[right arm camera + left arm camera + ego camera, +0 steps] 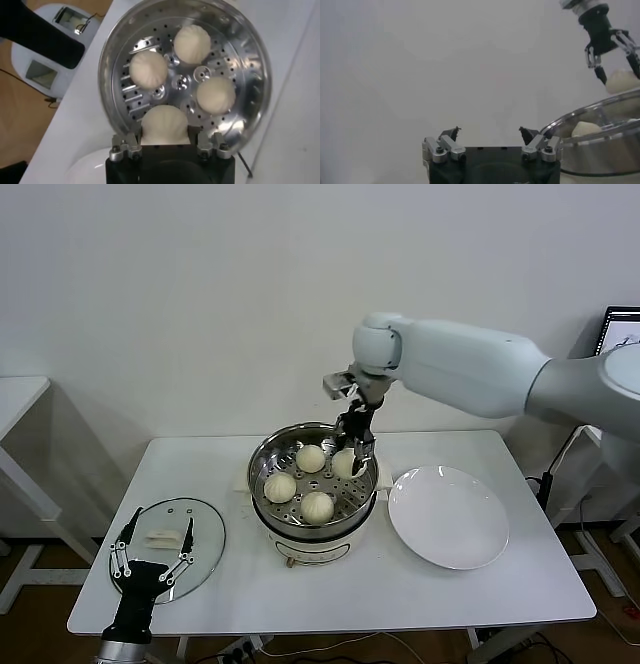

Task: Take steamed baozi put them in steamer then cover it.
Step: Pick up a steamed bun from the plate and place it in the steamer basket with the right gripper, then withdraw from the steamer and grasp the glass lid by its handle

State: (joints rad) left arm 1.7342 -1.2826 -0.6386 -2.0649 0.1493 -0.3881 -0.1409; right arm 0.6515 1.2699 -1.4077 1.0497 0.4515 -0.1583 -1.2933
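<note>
The steamer point(262, 467) stands mid-table with three steamed baozi on its perforated tray point(311, 457) point(279, 486) point(317, 506). My right gripper point(353, 458) reaches down into the steamer's far right side and is shut on a fourth baozi point(344, 465), low over the tray. In the right wrist view that baozi point(165, 124) sits between my fingers, with the others beyond point(148, 69). The cover point(205, 534) lies flat at the table's front left. My left gripper point(156, 534) is open over it, its fingers either side of the white handle point(163, 536).
An empty white plate point(448, 517) lies right of the steamer. The left wrist view shows the steamer point(600, 145) and the right gripper point(615, 62) far off. A second white table point(15, 399) stands at the left. A monitor edge point(620, 329) shows at far right.
</note>
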